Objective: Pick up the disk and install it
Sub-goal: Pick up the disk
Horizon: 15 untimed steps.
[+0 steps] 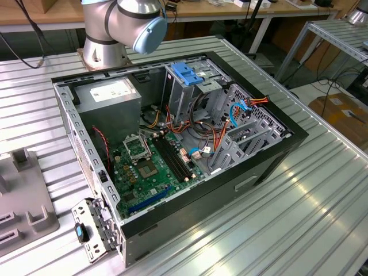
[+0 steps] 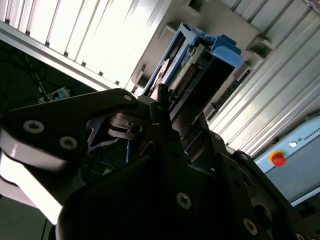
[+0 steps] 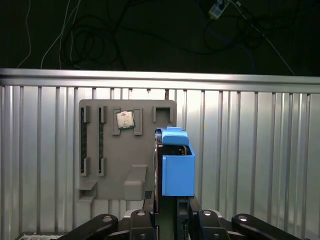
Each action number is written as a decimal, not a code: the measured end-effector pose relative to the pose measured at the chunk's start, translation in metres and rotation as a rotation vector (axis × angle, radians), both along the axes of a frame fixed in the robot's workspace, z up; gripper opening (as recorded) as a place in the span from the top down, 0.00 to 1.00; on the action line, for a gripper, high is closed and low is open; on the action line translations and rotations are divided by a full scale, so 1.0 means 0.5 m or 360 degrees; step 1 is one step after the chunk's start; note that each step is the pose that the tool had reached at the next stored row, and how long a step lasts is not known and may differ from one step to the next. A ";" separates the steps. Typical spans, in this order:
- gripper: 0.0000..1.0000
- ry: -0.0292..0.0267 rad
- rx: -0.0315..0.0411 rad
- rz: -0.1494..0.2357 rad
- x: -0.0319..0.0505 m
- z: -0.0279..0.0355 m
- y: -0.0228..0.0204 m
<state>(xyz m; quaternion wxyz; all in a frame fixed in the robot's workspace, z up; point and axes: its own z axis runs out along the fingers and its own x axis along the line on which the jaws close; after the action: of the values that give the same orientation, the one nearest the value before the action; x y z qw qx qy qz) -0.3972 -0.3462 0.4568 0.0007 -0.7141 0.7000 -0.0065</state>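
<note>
The one tool [image 3: 167,212] is clamped on the one disk [image 3: 176,167]: in the first wrist view its two dark fingers [image 3: 152,215] stand on either side of the disk's near end, pressed against it. The disk is seen edge-on there, so mostly its blue frame shows and the metal face is hard to make out. In the second wrist view the disk [image 2: 197,57] shows more, with a dark connector edge between the blue rails, but the tool's black body covers its nearer part.

Just behind the disk lies one grey tray [image 3: 112,160] on the ribbed metal tabletop [image 3: 250,150]. The disk overlaps the tray's edge, but it is held clear of it. One small square chip [image 3: 125,120] sits in a slot of the tray. The second wrist view adds one red button [image 2: 277,159] on a pale box, well apart from the disk.

The exterior view shows one open computer case [image 1: 270,155] lying on the tabletop, holding one green board [image 1: 152,169], one grey power supply [image 1: 109,95] and one blue bracket [image 1: 187,72] on top of the drive cage. The arm's base [image 1: 103,52] stands just behind the case, and the arm is cut off by the frame's top. A grey tray [image 1: 23,207] lies at the exterior view's left, cut off by the edge
</note>
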 end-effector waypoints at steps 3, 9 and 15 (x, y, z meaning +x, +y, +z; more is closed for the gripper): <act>0.65 0.00000 0.0000 0.0000 0.019 0.000 0.0000; 0.65 0.00001 0.0000 0.0000 0.058 0.000 0.0000; 0.65 0.00003 0.0000 0.0000 0.059 0.004 0.0013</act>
<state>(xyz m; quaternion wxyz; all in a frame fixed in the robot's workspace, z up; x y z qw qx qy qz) -0.3675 -0.3456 0.4588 0.0006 -0.7141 0.7000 -0.0065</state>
